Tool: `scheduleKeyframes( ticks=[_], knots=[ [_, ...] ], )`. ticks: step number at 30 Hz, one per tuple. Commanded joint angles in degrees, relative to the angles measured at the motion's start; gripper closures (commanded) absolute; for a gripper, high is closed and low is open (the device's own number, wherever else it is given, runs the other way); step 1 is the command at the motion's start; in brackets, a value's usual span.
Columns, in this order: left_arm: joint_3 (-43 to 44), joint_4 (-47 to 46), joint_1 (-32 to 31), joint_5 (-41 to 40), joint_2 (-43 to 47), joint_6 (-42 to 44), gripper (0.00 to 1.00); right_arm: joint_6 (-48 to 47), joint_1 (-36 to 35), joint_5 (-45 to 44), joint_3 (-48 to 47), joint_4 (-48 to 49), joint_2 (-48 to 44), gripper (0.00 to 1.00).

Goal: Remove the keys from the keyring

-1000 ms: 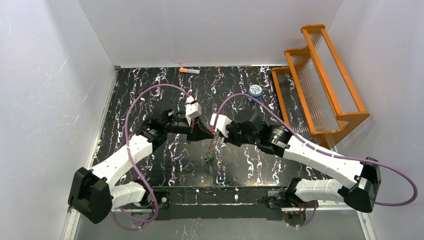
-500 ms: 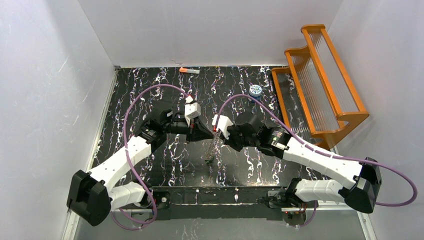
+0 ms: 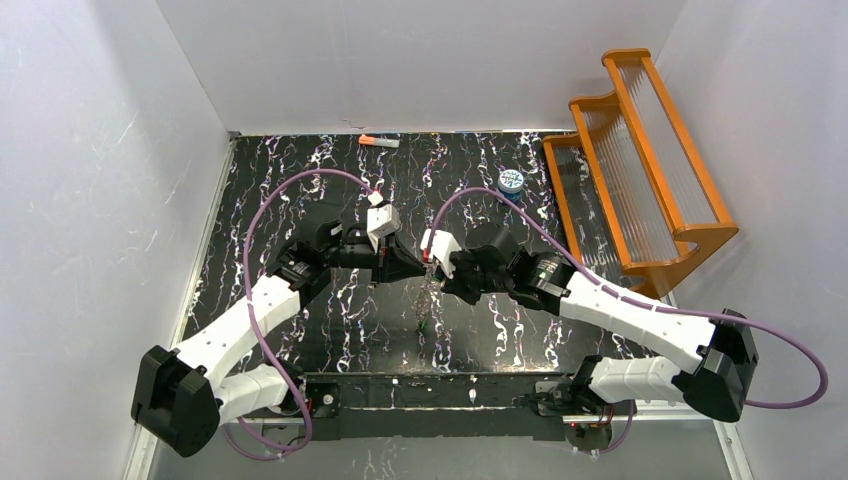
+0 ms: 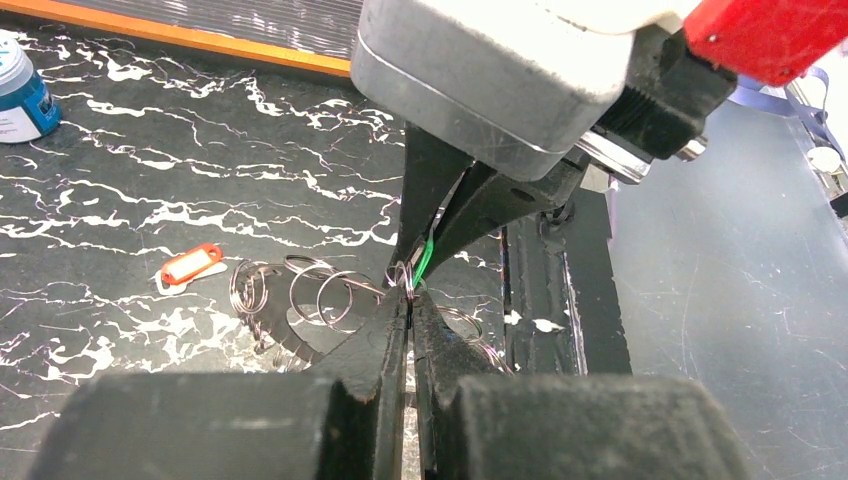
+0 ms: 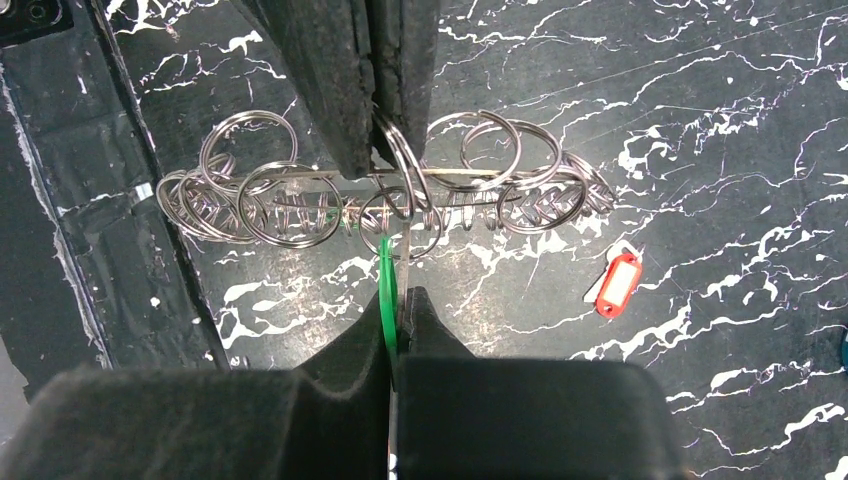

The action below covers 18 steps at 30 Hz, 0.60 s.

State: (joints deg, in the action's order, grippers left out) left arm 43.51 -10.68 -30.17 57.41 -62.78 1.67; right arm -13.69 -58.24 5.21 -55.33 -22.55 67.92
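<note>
The keyring [image 5: 400, 195] is a bunch of silver wire rings strung on a coiled bar, held in the air between both grippers; it also shows in the top view [image 3: 428, 292]. My left gripper [image 4: 408, 296] is shut on one wire ring from one side. My right gripper [image 5: 393, 300] faces it, shut on a green key [image 5: 386, 270] that hangs on the bunch. A red key [image 5: 617, 283] lies on the black marbled table, apart from the rings, and shows in the left wrist view [image 4: 190, 265]. A small green bit [image 3: 418, 322] shows below the bunch.
A blue-and-white canister [image 3: 511, 181] stands at the back right. An orange-and-grey stick [image 3: 379, 142] lies at the back edge. An orange rack [image 3: 640, 150] stands along the right side. White walls close in the table.
Both arms have shifted only slightly, with the grippers still tip to tip. The ring bunch stays held between them and both grips are the same.
</note>
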Motion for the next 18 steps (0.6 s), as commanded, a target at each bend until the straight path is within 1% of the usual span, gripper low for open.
scheduleKeyframes(
  ticks=[1, 6, 9, 14, 18],
  knots=[
    [-0.59, -3.93, 0.03, 0.33, 2.23, -1.26, 1.0, 0.86, -0.03, 1.61, -1.46, 1.57, 0.44, 0.99],
    [-1.03, -4.69, 0.03, -0.12, 2.59, -1.26, 1.0, 0.73, 0.03, 2.04, -1.87, 2.5, 1.1, 0.99],
    [-1.14, -4.59, 0.03, -0.53, 2.75, -1.27, 1.0, 0.09, -0.02, 0.44, -2.78, 2.03, 1.0, 0.99],
    [-0.37, -0.79, 0.03, -2.42, 3.29, 0.9, 0.85, -3.63, -0.03, -4.68, -5.96, -1.39, -0.33, 0.99],
    [-0.35, -0.49, 0.03, -2.83, 3.55, 1.23, 0.73, -6.62, 0.05, -4.65, -8.69, -4.03, -0.26, 0.99]
  ],
)
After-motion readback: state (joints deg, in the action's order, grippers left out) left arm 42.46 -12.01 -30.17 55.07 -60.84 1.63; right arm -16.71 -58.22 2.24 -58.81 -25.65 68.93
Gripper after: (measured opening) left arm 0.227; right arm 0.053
